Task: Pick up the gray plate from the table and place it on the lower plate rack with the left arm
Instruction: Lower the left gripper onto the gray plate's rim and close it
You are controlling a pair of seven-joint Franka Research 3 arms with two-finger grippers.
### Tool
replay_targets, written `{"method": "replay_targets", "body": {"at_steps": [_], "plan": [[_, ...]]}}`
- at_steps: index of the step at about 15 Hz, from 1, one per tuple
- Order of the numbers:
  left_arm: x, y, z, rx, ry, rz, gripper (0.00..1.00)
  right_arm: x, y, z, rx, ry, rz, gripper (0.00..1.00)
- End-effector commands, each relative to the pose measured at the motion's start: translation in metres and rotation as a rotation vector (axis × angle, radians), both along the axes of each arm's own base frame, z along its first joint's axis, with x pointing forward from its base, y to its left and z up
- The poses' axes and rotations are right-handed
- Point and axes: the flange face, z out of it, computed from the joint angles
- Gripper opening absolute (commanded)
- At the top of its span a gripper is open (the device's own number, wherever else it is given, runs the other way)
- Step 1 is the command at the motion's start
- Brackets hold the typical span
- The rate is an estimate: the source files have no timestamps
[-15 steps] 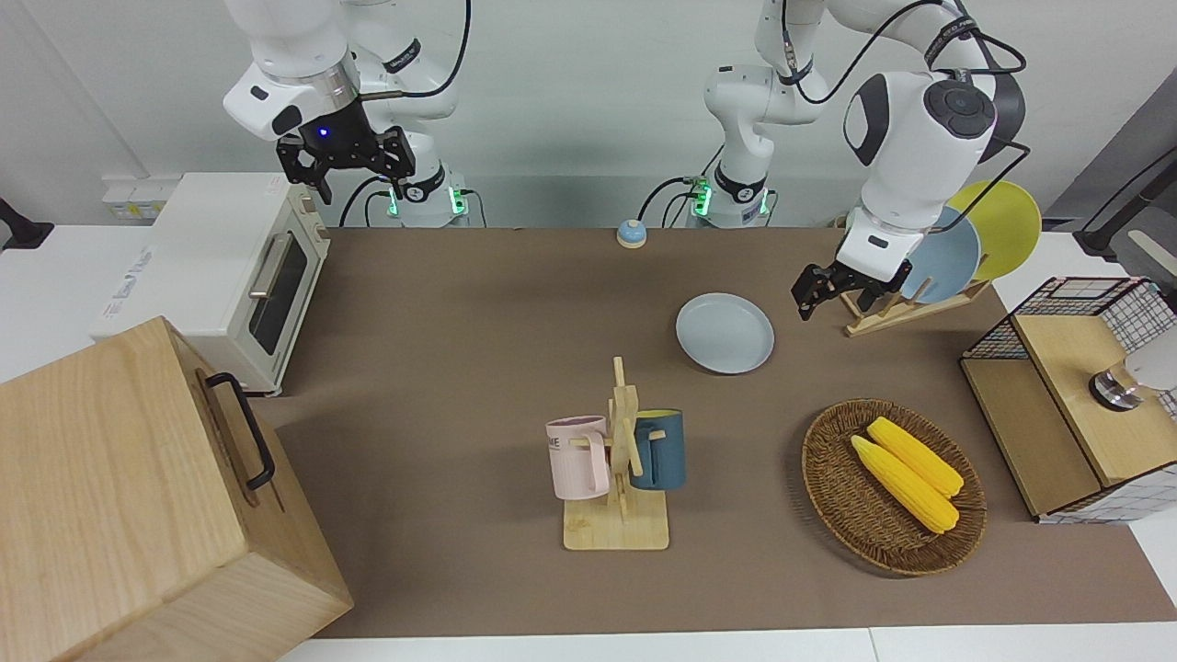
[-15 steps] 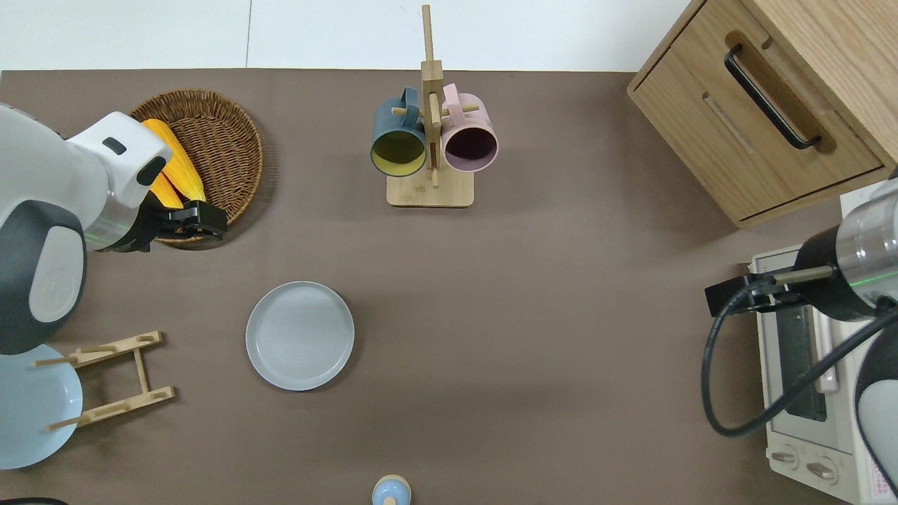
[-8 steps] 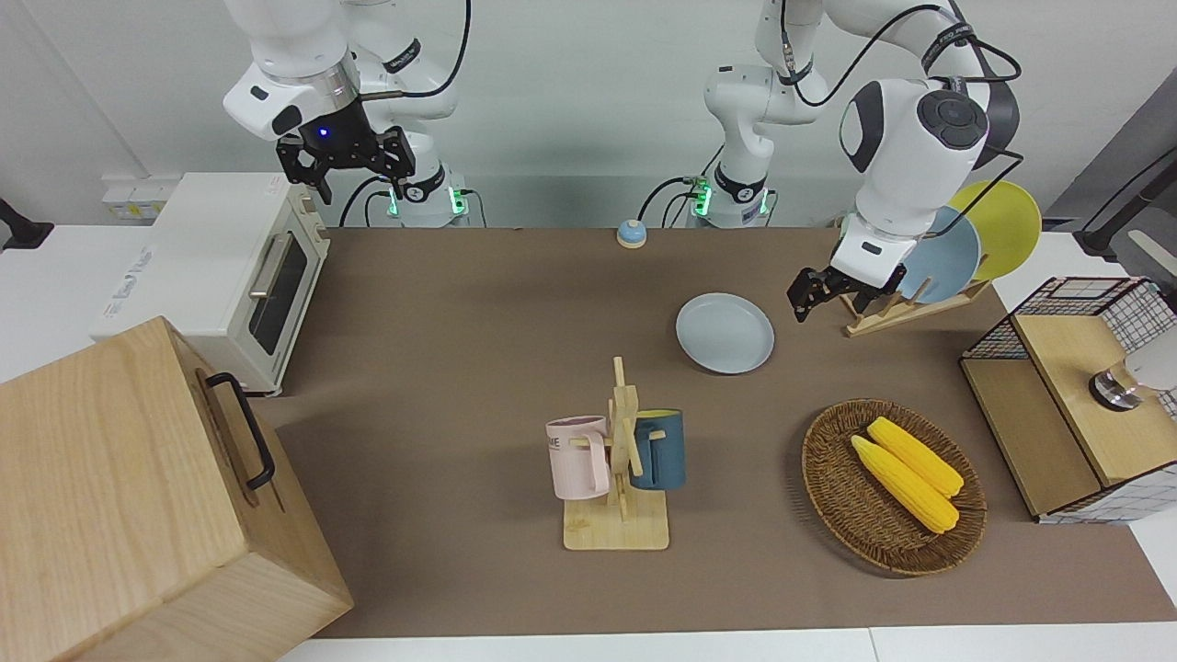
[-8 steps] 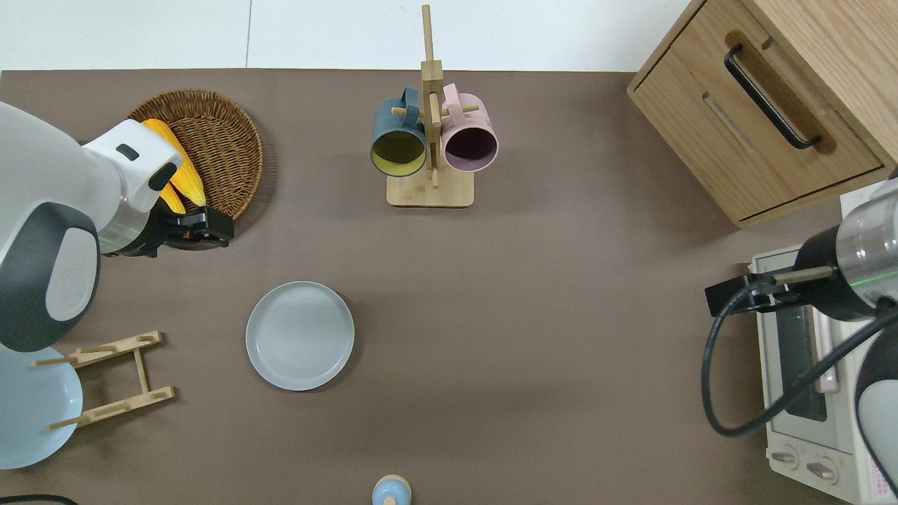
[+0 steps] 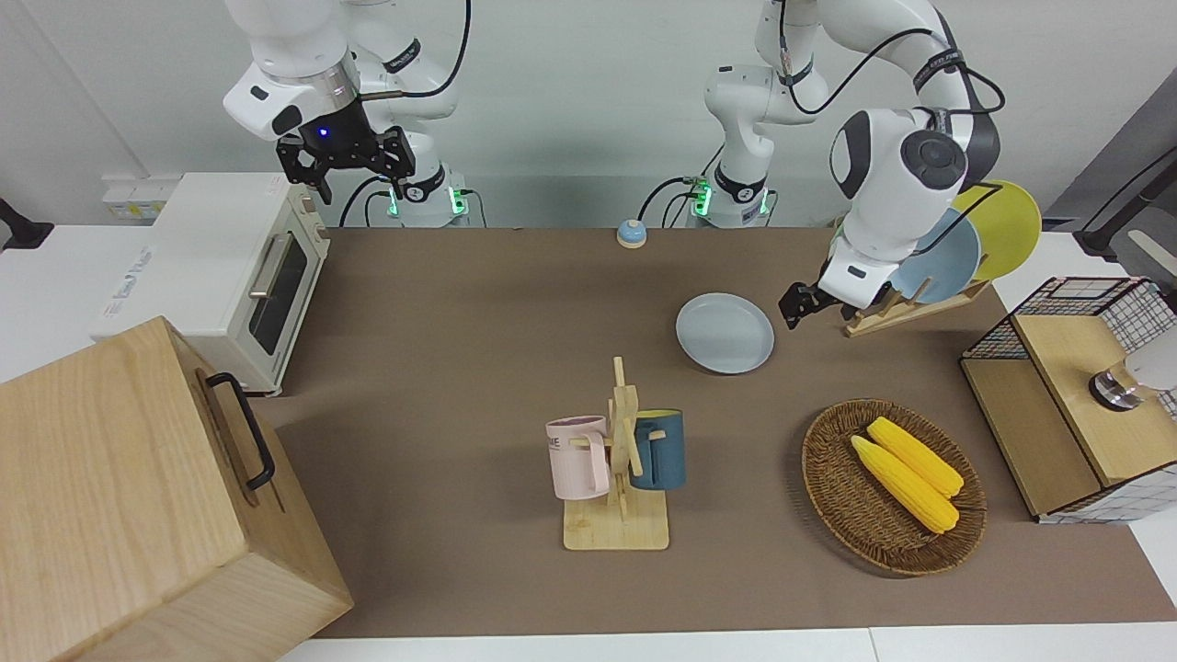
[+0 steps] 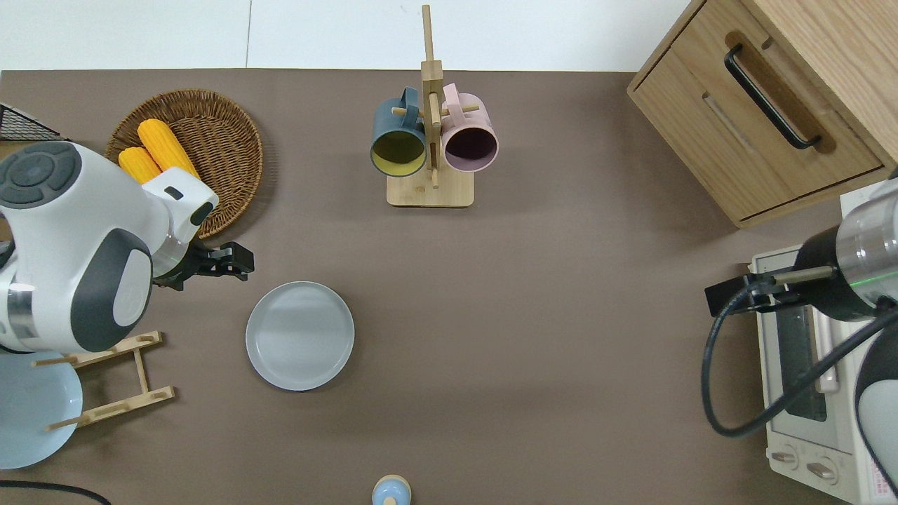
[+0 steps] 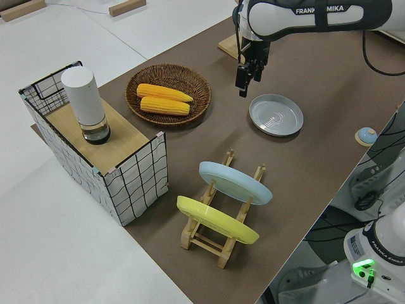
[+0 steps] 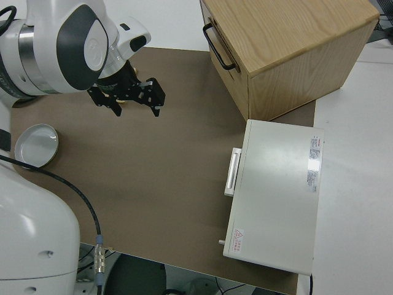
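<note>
Plate first: the gray plate (image 6: 299, 335) lies flat on the table (image 6: 561, 315), near the lower plate rack (image 6: 112, 379). Left gripper (image 6: 235, 258) hangs just beside its rim, holding nothing, fingers wide apart. Right arm is parked.

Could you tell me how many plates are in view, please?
3: the gray plate flat on the table; a blue plate and a yellow plate standing in the plate rack.
</note>
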Motion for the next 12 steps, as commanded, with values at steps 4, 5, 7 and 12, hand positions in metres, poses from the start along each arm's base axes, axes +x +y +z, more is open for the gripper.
{"method": "replay_targets", "body": {"at_steps": [4, 5, 7, 12], "plan": [[-0.048, 0.005, -0.079, 0.000, 0.122, 0.011, 0.99, -0.003, -0.003, 0.004, 0.002, 0.005, -0.003, 0.987], [-0.054, 0.003, -0.087, 0.001, 0.141, 0.008, 0.99, -0.003, -0.003, 0.004, 0.002, 0.005, -0.003, 0.990], [-0.064, 0.004, -0.100, 0.002, 0.173, 0.009, 0.99, -0.003, -0.003, 0.004, 0.002, 0.005, -0.003, 0.990], [-0.066, 0.001, -0.113, -0.019, 0.203, 0.034, 0.99, -0.003, -0.004, 0.004, 0.002, 0.005, -0.005, 0.990]]}}
